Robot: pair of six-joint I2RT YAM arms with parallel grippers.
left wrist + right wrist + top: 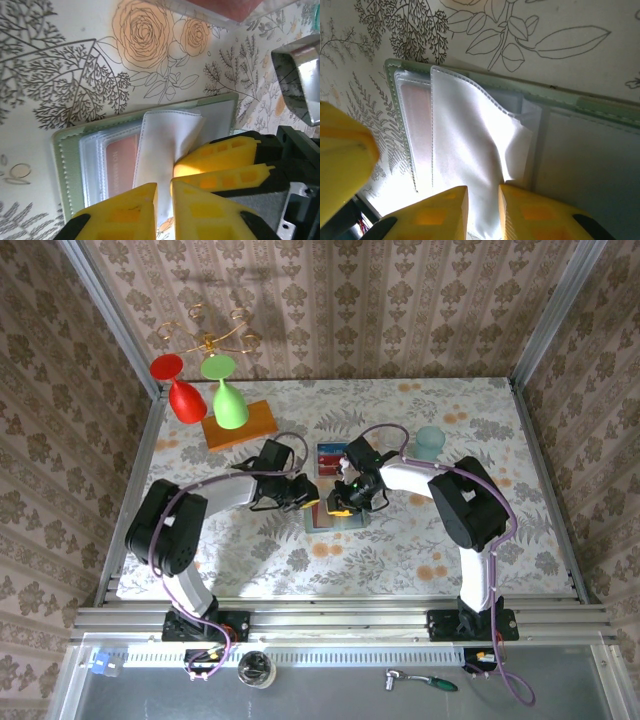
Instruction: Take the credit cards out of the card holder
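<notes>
**Open holder (pixel 67 150) under both arms**

The holder lies spread mid-bench (pixel 50 50). The left pincer (pixel 164 200) is almost closed, a clear sleeve (pixel 160 145) running into its slit. The right pincer (pixel 482 210) stands slightly apart around that same sleeve. Whether either pinches it I cannot tell. A reddish card (pixel 122 167) sits in a pocket, and more cards (pixel 328 459) lie just beyond the holder

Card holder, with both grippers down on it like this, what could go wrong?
The right gripper has a clear sleeve between its fingers, apparently no card; a pull might tear it or drag the card holder. The left gripper sits right beside it, so the fingers could collide.
</notes>
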